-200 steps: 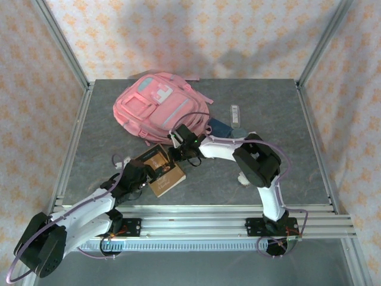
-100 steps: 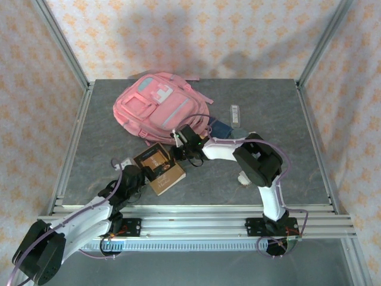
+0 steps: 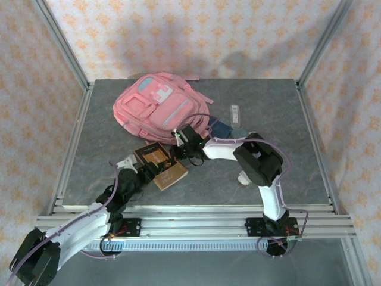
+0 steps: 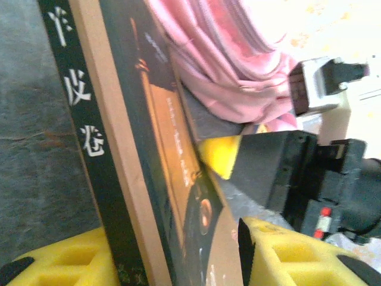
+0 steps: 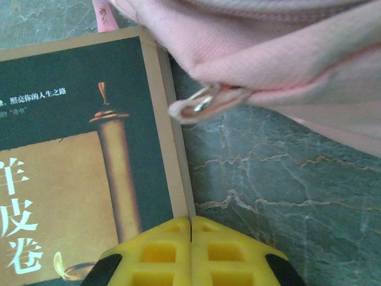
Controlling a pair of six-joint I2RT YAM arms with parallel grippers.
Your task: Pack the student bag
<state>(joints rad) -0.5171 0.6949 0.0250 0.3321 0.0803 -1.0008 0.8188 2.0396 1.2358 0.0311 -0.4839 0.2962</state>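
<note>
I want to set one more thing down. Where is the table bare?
Bare table between the small items and the right rail; also the strip left of the student bag. Crowded around the book at the bag's near edge.

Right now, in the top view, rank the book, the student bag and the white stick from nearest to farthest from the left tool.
1. The book: gripped by the left tool, at its tip.
2. The student bag: beyond the book, toward the back.
3. The white stick: farthest, back right, past the bag.
</note>
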